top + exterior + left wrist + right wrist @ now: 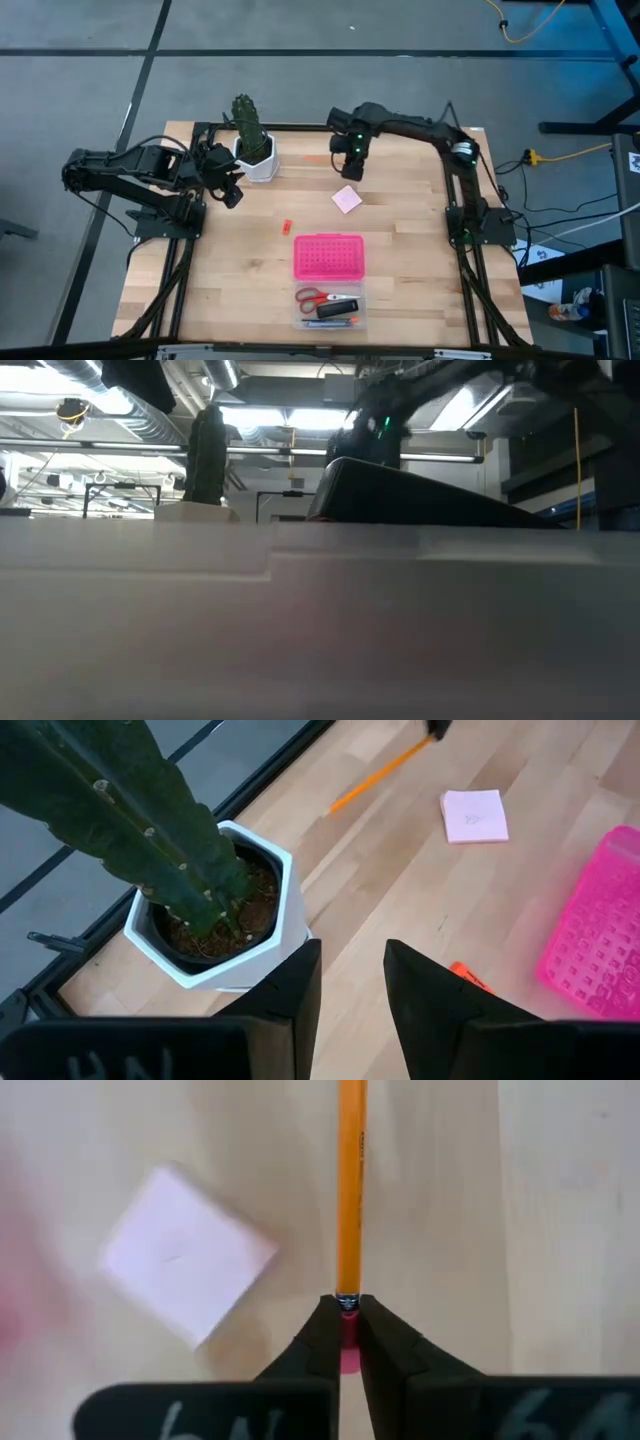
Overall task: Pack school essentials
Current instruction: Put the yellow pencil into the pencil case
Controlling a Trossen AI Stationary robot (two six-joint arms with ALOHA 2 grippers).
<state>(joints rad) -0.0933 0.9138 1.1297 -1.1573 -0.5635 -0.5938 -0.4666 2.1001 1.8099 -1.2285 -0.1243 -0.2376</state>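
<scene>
My right gripper (350,168) hangs over the table's far middle, shut on the thin orange pencil (350,1190), which runs toward the cactus (248,125). Just nearer lies the pale pink notepad (347,199), flat on the wood. A tiny red-orange piece (286,227) lies mid-table. Red-handled scissors (312,297), a black block (338,308) and pens lie in the clear box (330,322) at the near edge. My left gripper (350,990) stands open in the air beside the white cactus pot (225,935), holding nothing. My right gripper pinches the pencil's pink eraser end (347,1308) between its two fingertips. The fingers come from above, pointing down. The pencil sticks out sideways from them toward the cactus, its held end raised. Whether its point (332,808) touches the wood, I cannot tell.
The dotted pink lid (328,256) lies flat just beyond the clear box. The cactus in its white pot stands at the far left, close to my left gripper. Bare wood lies between the notepad, the pot and the lid.
</scene>
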